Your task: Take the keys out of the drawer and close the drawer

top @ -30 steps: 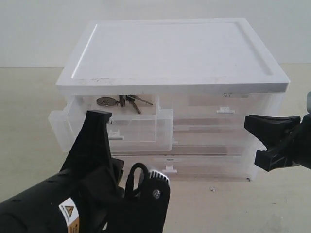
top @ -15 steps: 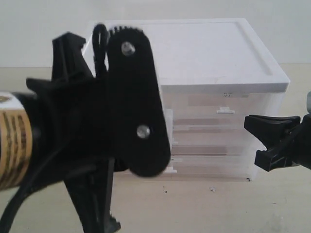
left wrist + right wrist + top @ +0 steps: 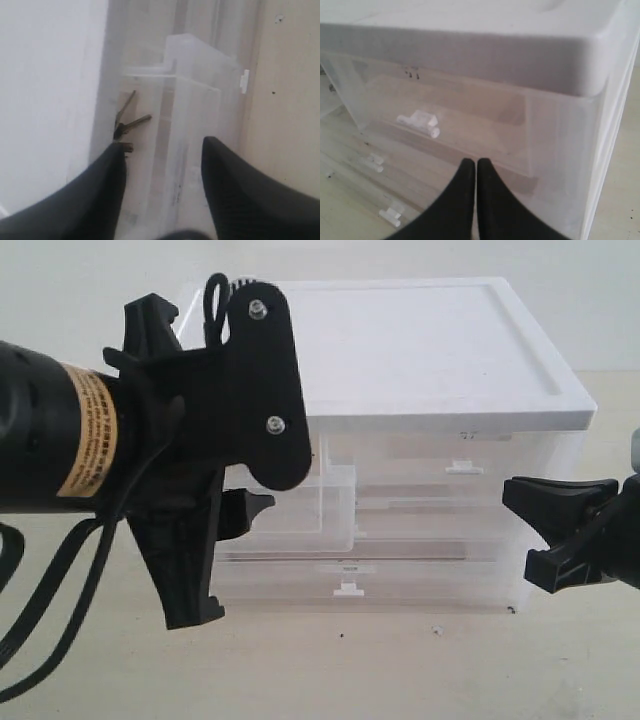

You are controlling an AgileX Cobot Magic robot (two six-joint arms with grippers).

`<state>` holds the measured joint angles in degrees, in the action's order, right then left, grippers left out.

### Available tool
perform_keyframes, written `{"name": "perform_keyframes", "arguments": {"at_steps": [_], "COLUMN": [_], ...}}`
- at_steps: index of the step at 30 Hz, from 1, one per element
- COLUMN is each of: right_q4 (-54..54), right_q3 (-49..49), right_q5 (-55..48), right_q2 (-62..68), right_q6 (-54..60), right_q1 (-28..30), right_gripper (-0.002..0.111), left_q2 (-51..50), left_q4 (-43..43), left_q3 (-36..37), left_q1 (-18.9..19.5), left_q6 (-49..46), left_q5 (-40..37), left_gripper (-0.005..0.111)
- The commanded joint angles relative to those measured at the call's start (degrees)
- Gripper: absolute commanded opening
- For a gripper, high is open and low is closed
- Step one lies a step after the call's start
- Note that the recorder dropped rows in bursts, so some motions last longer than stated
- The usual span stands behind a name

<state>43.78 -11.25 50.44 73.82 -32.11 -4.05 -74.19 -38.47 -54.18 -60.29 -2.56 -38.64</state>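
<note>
Swung up from low before the drawer cabinet [image 3: 400,340], the left end effector [image 3: 162,145] now hangs over its one open drawer [image 3: 200,65], jaws wide and empty. One bunch of keys [image 3: 127,122] lies below, nearer one jaw; centre over it, descend straight, then pinch. Right end effector [image 3: 471,165]: pinched shut, empty.
</note>
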Motion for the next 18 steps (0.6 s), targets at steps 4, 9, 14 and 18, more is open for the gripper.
{"name": "perform_keyframes", "arguments": {"at_steps": [4,9,14,18], "right_q4": [0.2,0.2,0.2,0.1], "right_q3": [-0.2,-0.2,-0.2,-0.2], "right_q5": [0.1,0.1,0.3,0.3], "right_q2": [0.0,0.0,0.0,0.0], "right_q6": [-0.2,-0.2,-0.2,-0.2], "right_q1": [0.1,0.1,0.1,0.1], "right_gripper": [0.0,0.0,0.0,0.0], "left_q2": [-5.4,-6.2,-6.2,-4.8], "left_q4": [4.0,4.2,10.9,20.8], "left_q3": [-0.2,-0.2,-0.2,-1.0], "left_q1": [3.8,3.8,3.8,3.6], "left_q6": [-3.8,-5.5,-10.8,-17.7], "left_q5": [0.9,-0.6,-3.2,-3.8], "left_gripper": [0.043,0.004,0.005,0.005]}}
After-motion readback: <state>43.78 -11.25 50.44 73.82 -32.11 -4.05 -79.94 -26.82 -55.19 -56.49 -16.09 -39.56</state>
